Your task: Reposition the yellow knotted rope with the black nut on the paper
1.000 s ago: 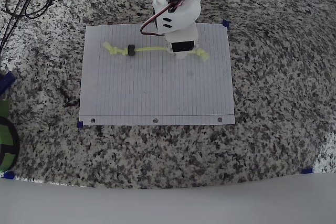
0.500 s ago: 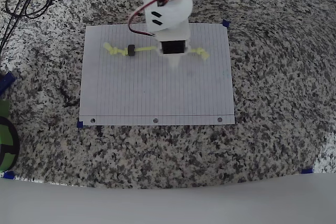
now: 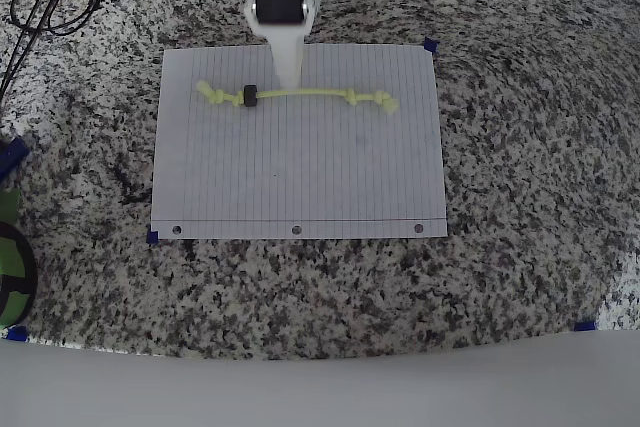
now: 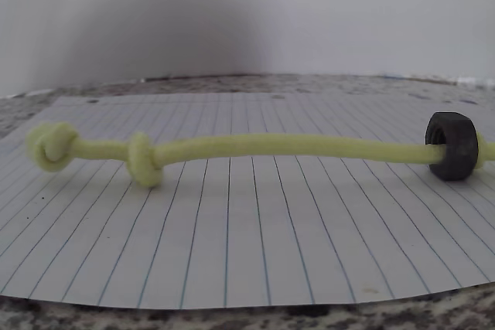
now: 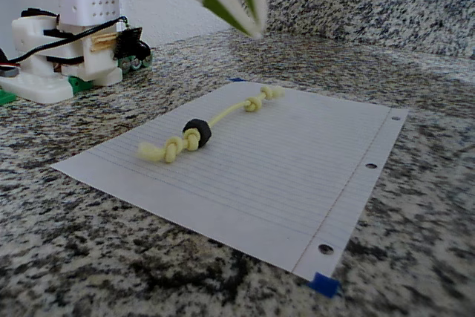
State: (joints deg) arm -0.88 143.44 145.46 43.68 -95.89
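The yellow knotted rope (image 3: pixel 310 94) lies stretched across the upper part of the paper (image 3: pixel 300 177), with knots near both ends. The black nut (image 3: pixel 250 96) is threaded on it near the left knots. My gripper (image 3: pixel 290 75) hangs above the paper's top edge, its white tip just above the rope's middle, shut and holding nothing. In the wrist view the rope (image 4: pixel 255 144) runs across the paper (image 4: pixel 255 245) with the nut (image 4: pixel 452 144) at the right. The fixed view shows the gripper (image 5: pixel 254 31) raised well above the rope (image 5: pixel 226 115), nut (image 5: pixel 197 132) and paper (image 5: pixel 312 161).
Black cables (image 3: pixel 45 2) loop at the top left of the granite counter (image 3: pixel 530 197). A green and black object (image 3: pixel 10 262) sits at the left edge. Blue tape bits (image 3: pixel 430 45) mark the paper's corners. The arm's base (image 5: pixel 67 42) stands behind the paper.
The arm has pulled back from over the rope's right part toward the top of the overhead view and shifted left. The rope and nut lie where they were.
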